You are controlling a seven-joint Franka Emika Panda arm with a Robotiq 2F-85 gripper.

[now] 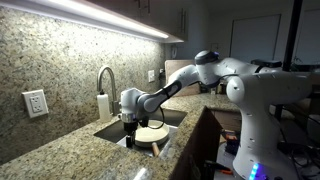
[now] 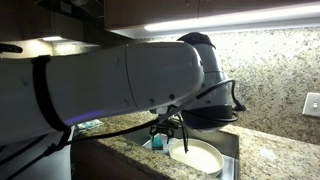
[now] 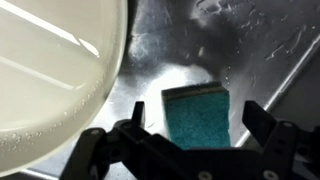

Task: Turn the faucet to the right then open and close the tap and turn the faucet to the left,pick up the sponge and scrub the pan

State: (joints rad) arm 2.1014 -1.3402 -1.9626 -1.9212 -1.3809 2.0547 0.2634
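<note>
In the wrist view the teal sponge (image 3: 197, 117) lies flat on the steel sink floor between my open gripper (image 3: 196, 128) fingers, which do not touch it. The cream-white pan (image 3: 50, 70) fills the left of that view. In an exterior view my gripper (image 1: 128, 122) hangs down inside the sink next to the pan (image 1: 152, 134), whose tan handle (image 1: 156, 146) points to the front. The silver gooseneck faucet (image 1: 107, 75) rises behind the sink. In an exterior view the arm hides most of the scene; the gripper (image 2: 166, 133) hovers over the sponge (image 2: 158, 143) beside the pan (image 2: 200, 157).
A white soap bottle (image 1: 103, 106) stands by the faucet at the sink's (image 1: 172, 117) back edge. Granite counter (image 1: 60, 150) surrounds the sink. A wall outlet (image 1: 35, 103) is on the granite backsplash. The sink wall (image 3: 285, 70) is close on the right of the sponge.
</note>
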